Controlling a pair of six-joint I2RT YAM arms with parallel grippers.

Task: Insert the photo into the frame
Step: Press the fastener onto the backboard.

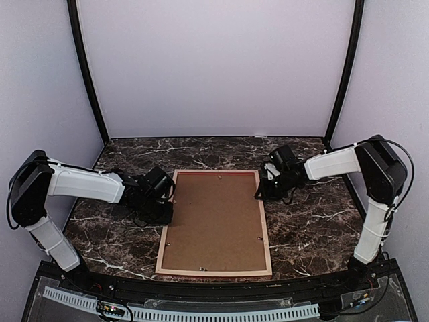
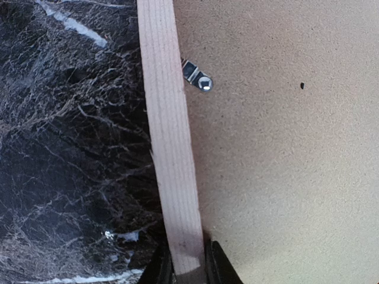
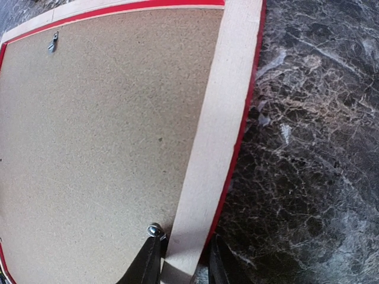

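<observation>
The frame (image 1: 265, 228) lies face down on the marble table, pale wood back up, with a thin red edge showing along its right rail (image 3: 219, 130). A brown backing board (image 1: 214, 221) fills it. The photo is hidden from every view. My left gripper (image 1: 167, 201) is shut on the frame's left rail (image 2: 169, 136), one finger on each side of the wood (image 2: 188, 266). My right gripper (image 1: 260, 191) straddles the right rail near its far end, its fingers part open on both sides of it (image 3: 185, 263).
Small metal turn clips sit on the backing board by the rails (image 2: 198, 78) (image 3: 155, 229). Dark marble table (image 1: 315, 221) surrounds the frame. Grey booth walls and two black posts (image 1: 87, 74) close off the back and sides.
</observation>
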